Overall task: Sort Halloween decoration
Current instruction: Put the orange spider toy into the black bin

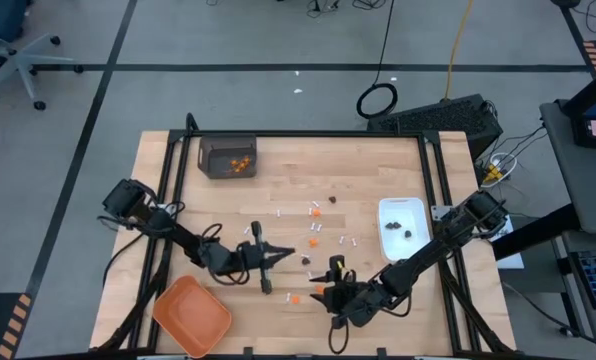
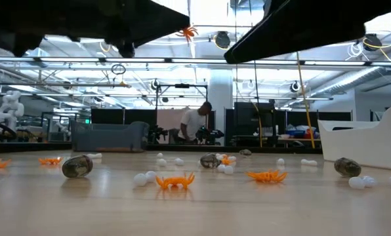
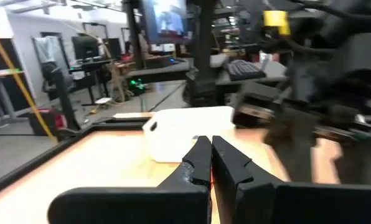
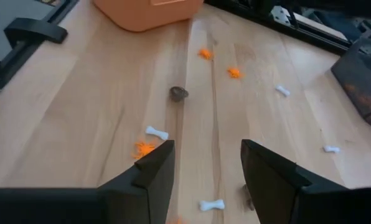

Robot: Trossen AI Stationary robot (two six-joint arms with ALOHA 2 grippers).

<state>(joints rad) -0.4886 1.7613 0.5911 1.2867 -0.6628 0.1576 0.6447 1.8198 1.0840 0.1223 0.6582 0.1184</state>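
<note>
A wooden table (image 1: 368, 185) seen from above, with two dark robot arms reaching in from either side. Scattered across its middle are tiny Halloween pieces — orange bits (image 1: 316, 212), dark brown-black bits (image 1: 331, 201) and small white sticks (image 1: 313, 228) — lying loose and apart from one another. From table height the orange bits (image 2: 174, 181) look like little spiders, the dark bits (image 2: 77, 166) like rounded lumps.

The left gripper (image 1: 290, 254) sits near the table's centre, its fingers (image 3: 201, 160) pressed together, with a thin sliver of orange showing between them; what it is cannot be told. The right gripper (image 1: 330, 272) hangs over the near middle of the table, just beside the left one, its fingers (image 4: 154, 168) partly open with nothing between them and a white stick (image 4: 211, 204) on the wood below.

A dark bin (image 1: 227, 157) at the far left holds several orange bits. A white rectangular dish (image 1: 402, 228) on the right holds a few dark bits. An orange tray (image 1: 190, 314) lies at the near left corner.

A person (image 2: 194, 124) stands in the room behind — far off.
</note>
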